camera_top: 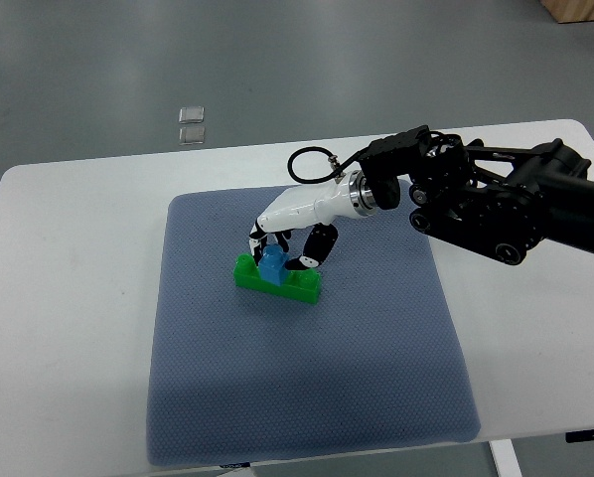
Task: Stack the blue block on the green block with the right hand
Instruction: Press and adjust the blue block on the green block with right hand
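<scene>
gripping a small blue block (273, 264), right hand (289, 241) meets studded green block (277, 280).

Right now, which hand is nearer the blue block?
Right. The right hand is directly over the blue block, its fingers closed around it as it sits on the green block. The left hand is not in view at all.
</scene>
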